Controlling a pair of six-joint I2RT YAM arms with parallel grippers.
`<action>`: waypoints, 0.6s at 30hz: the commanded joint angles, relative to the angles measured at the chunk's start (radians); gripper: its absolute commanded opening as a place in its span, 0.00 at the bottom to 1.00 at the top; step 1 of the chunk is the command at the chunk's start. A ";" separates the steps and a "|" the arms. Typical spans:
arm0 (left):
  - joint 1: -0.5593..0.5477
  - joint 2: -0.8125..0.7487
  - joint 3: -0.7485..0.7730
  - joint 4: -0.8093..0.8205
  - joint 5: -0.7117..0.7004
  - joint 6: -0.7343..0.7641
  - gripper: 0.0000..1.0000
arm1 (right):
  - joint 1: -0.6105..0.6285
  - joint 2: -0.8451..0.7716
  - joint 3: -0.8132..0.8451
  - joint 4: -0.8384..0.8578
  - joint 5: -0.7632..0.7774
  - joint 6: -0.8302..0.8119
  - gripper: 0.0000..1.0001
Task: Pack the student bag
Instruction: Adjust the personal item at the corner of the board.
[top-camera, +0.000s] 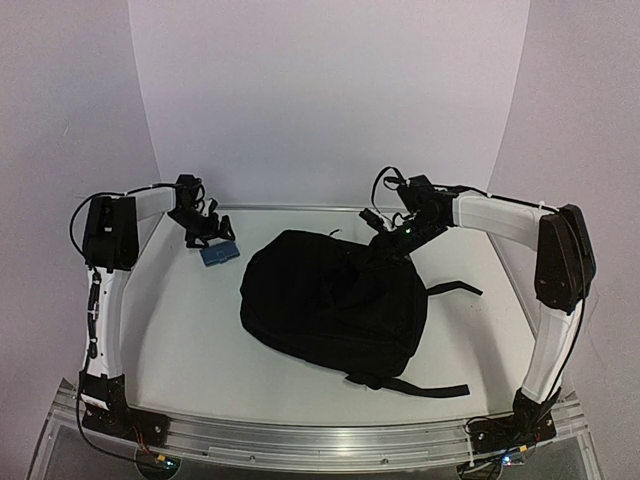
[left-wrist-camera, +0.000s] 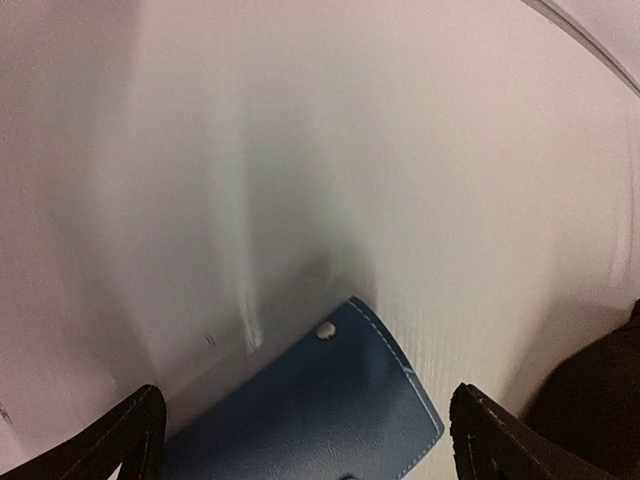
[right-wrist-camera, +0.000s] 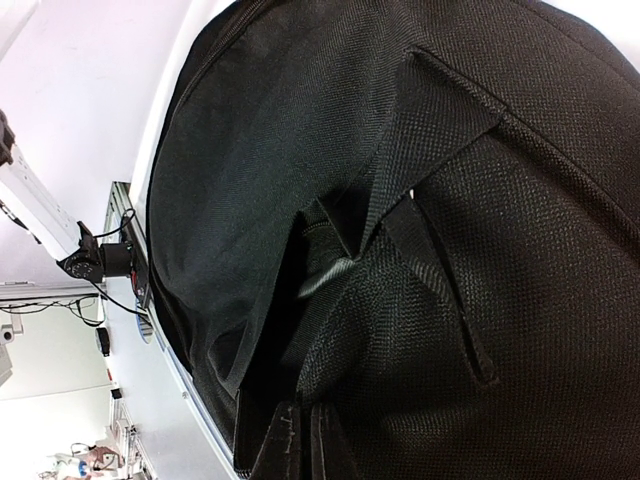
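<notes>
The student bag (top-camera: 330, 300) is a large black fabric backpack lying flat in the middle of the table; it fills the right wrist view (right-wrist-camera: 300, 150). My right gripper (top-camera: 398, 238) is at its far right edge, and its jaws (right-wrist-camera: 305, 435) are shut on a fold of the bag's fabric beside a dark gap. A small blue leather case (top-camera: 219, 254) with white stitching and a snap lies at the back left. My left gripper (top-camera: 211, 240) hovers just over it, open, with the case (left-wrist-camera: 330, 410) between its two fingers (left-wrist-camera: 140, 425).
Two black straps trail from the bag, one toward the front right (top-camera: 440, 388) and one to the right (top-camera: 455, 288). White walls close the table at the back and sides. A metal rail (top-camera: 320, 440) runs along the near edge.
</notes>
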 joint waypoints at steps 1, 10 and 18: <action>-0.006 -0.091 -0.124 -0.026 0.127 0.051 0.98 | 0.006 -0.049 -0.001 -0.020 -0.009 -0.017 0.00; -0.027 -0.225 -0.289 -0.027 0.064 0.064 0.99 | 0.006 -0.053 -0.007 -0.018 -0.019 -0.015 0.00; -0.150 -0.120 -0.161 -0.139 -0.215 -0.034 1.00 | 0.005 -0.047 -0.006 -0.017 -0.016 -0.009 0.00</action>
